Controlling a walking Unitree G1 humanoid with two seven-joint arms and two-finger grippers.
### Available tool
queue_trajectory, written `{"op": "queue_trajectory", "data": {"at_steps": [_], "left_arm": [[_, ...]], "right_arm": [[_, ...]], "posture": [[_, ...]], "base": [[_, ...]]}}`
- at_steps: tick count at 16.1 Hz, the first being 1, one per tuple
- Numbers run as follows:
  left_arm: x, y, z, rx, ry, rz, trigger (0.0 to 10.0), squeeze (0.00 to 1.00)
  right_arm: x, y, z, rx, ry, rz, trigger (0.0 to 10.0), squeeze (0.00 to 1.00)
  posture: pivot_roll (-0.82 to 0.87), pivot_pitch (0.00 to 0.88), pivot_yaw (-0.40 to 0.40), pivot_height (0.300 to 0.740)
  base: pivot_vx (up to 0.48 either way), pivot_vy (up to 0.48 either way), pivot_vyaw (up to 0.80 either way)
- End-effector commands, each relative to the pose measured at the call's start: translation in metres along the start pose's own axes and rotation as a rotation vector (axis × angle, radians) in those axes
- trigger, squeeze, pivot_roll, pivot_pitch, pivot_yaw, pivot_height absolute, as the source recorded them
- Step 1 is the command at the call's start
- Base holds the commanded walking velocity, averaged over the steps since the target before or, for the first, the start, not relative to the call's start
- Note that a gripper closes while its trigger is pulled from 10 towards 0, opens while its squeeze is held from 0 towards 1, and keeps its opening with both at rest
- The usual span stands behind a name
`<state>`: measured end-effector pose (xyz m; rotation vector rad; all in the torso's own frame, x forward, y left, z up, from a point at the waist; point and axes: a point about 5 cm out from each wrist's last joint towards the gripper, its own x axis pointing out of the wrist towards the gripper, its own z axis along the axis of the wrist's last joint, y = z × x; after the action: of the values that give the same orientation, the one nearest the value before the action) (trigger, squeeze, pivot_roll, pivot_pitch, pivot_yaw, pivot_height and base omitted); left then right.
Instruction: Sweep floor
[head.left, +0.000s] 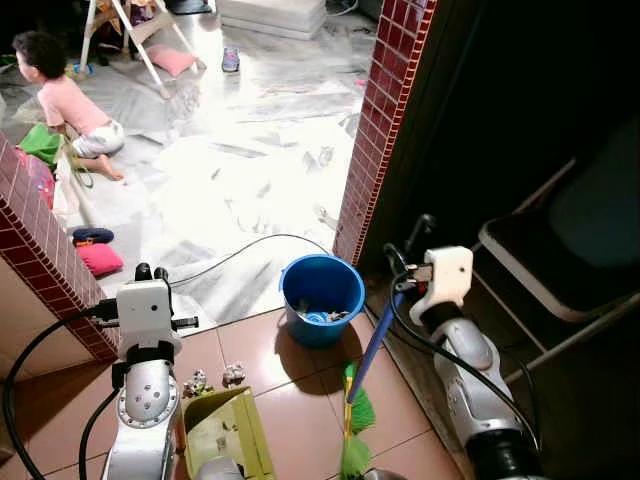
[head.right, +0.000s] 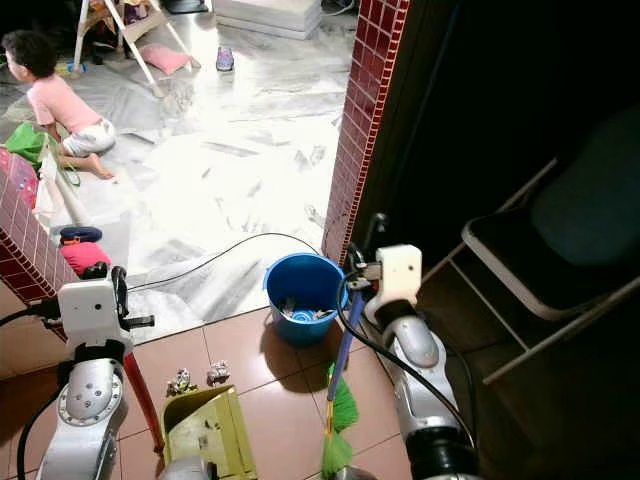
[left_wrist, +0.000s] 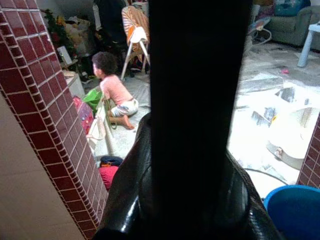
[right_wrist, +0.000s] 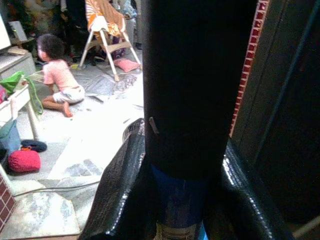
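While the robot stands on the brown tiles, each gripper holds a handle.

In the left eye view, the right gripper (head.left: 408, 272) pinches the blue handle of the broom (head.left: 372, 350), whose green bristles (head.left: 355, 432) rest on the floor near the robot, just right of the yellow-green dustpan (head.left: 228, 432). A blue bucket (head.left: 322, 297) stands just beyond, beside the red tiled pillar (head.left: 385, 120). In the right eye view, the left gripper (head.right: 103, 272) is up at the near left, and a red handle (head.right: 145, 402) slants down to the dustpan. In the left wrist view, its fingers (left_wrist: 125, 200) squeeze a dark pole. In the right wrist view, a person (right_wrist: 56, 75) kneels far left.
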<state>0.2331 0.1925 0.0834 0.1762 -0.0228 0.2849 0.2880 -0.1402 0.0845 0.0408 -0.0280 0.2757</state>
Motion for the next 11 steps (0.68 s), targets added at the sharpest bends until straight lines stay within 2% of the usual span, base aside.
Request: {"op": "queue_trajectory", "data": {"at_steps": [1,6,11], "left_arm": [[-0.001,0.000,-0.001,-0.013,0.020,0.014,10.0,0.00],[0.009,-0.014,0.007,-0.013,0.000,-0.061,10.0,0.00],[0.015,-0.020,0.019,-0.041,-0.027,-0.071,10.0,0.00]], "right_arm": [[0.007,0.003,0.007,-0.004,-0.017,0.020,10.0,0.00],[0.012,0.001,0.011,0.003,-0.039,0.010,10.0,0.00],[0.018,0.001,0.014,-0.010,-0.056,0.014,10.0,0.00]], "posture": [[0.04,0.000,-0.066,0.740],[0.01,0.000,-0.024,0.740],[0.01,0.000,-0.011,0.740]], "base": [[0.000,0.000,0.80],[0.000,0.000,0.80],[0.000,0.000,0.80]]}}
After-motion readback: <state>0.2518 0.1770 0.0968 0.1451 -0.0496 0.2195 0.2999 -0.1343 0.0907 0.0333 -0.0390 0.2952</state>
